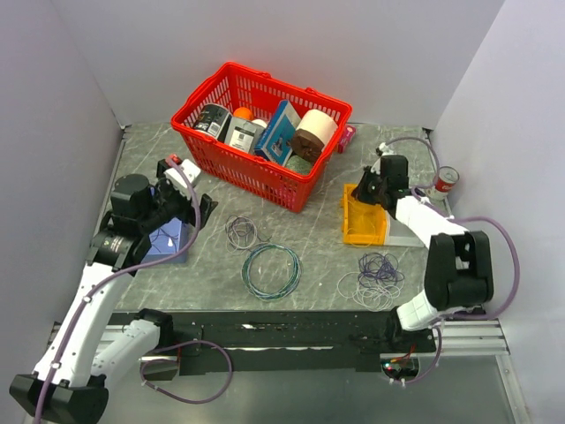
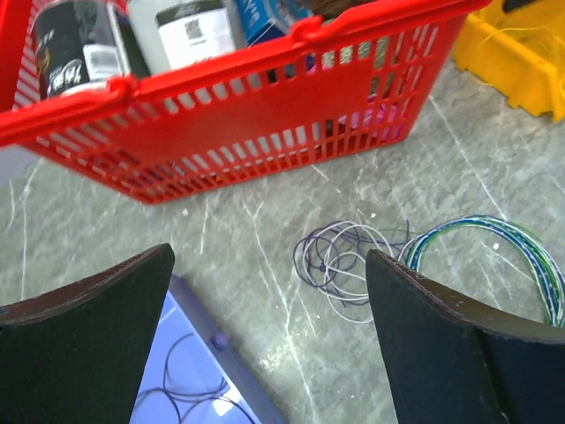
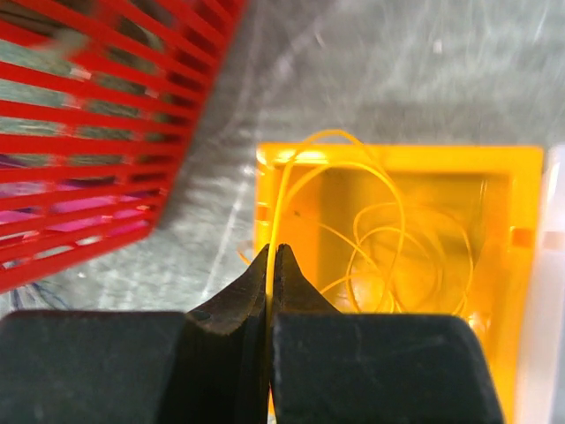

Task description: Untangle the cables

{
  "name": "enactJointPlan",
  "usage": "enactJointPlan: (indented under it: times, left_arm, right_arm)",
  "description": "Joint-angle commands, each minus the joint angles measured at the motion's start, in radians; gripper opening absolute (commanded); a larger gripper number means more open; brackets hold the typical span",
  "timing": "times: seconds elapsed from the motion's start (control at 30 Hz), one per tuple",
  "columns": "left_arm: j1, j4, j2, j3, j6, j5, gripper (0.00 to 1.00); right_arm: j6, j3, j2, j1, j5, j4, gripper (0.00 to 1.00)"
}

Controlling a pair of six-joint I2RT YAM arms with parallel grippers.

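Several purple and white cables (image 1: 375, 278) lay looped nearest the arm bases, right of a teal ring (image 1: 271, 269). Just beyond the ring sat a smaller purple loop (image 2: 340, 261). Over a lilac tray (image 2: 190, 336) holding black wire (image 2: 177, 389), the left gripper (image 2: 265, 353) hung with jaws apart. Farther on, the right gripper (image 3: 269, 265) pinched a yellow wire (image 3: 275, 208) above a yellow bin (image 3: 397, 159), beside a red basket (image 1: 256, 172).

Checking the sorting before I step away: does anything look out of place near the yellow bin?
Yes. The yellow wire is not fully inside the yellow bin: one loop pokes out past its rim, and a strand is pinched in the shut right claw.
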Motion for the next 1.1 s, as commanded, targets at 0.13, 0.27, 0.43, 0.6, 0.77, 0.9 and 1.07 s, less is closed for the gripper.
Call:
enactJointPlan:
  times: [0.13,0.27,0.43,0.6,0.77,0.9,1.07]
  left_arm:
    - [0.031,0.073,-0.065,-0.050,-0.050,-0.025,0.96]
    - [0.033,0.079,-0.073,-0.059,-0.042,-0.030,0.96]
    - [0.033,0.085,-0.074,-0.067,-0.042,-0.036,0.96]
    - [0.054,0.106,-0.094,-0.107,-0.077,-0.090,0.96]
    - [0.097,0.131,-0.142,-0.225,-0.181,-0.111,0.96]
    - [0.152,0.185,-0.183,-0.302,-0.275,-0.093,0.96]
    - [0.168,0.258,-0.205,-0.406,-0.335,-0.018,0.96]
  right_arm:
    - [0.051,0.023,0.087,-0.004,0.052,-0.019,0.00]
    - [0.043,0.049,0.115,-0.018,0.087,-0.045,0.00]
    - [-0.022,0.081,0.109,-0.012,0.098,-0.097,0.28]
    - [-0.058,0.092,0.043,0.011,0.156,-0.147,0.64]
    - [-0.072,0.104,-0.014,0.021,0.178,-0.197,0.82]
    - [-0.142,0.176,-0.057,0.086,0.276,-0.259,1.00]
    - [-0.193,0.250,-0.106,0.159,0.344,-0.318,1.00]
